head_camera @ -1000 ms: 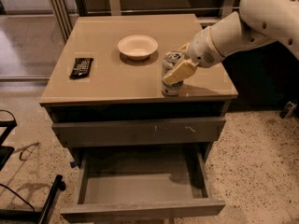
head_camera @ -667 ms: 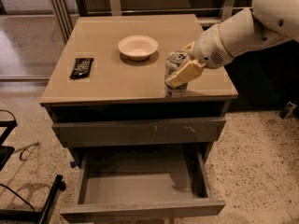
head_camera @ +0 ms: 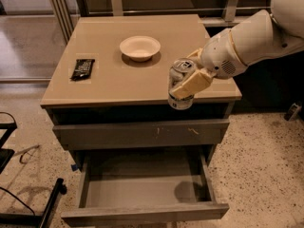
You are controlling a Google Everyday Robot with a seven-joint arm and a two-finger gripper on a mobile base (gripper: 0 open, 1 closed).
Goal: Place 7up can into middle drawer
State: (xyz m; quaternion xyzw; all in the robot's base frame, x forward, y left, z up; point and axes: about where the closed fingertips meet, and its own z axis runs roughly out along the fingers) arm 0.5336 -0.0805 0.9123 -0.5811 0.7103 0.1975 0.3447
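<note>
Fingers (head_camera: 194,82) of the gripper (head_camera: 184,78) are closed on the 7up can (head_camera: 181,66), one tan finger lying slantwise across the can's near side and the other showing behind its silver top. The can is held roughly upright at the front right of the cabinet top (head_camera: 123,87), its lower end overlapping that top's front edge. The gripper's white wrist and arm (head_camera: 247,39) reach in from beyond the right side of the cabinet top. Towards the back of the cabinet top, near its middle, sits a white bowl (head_camera: 139,47), well apart from the can. A dark flat packet (head_camera: 82,69) lies close to the left edge of the cabinet top. Just below the cabinet top is a shut grey drawer front (head_camera: 118,134) with small pale scratch marks. Lower still, the middle drawer (head_camera: 142,213) is pulled out towards the camera, its grey floor and sides in view, with a round dark shadow on the right part of the floor. The can is above and outside this drawer, not touching it.
</note>
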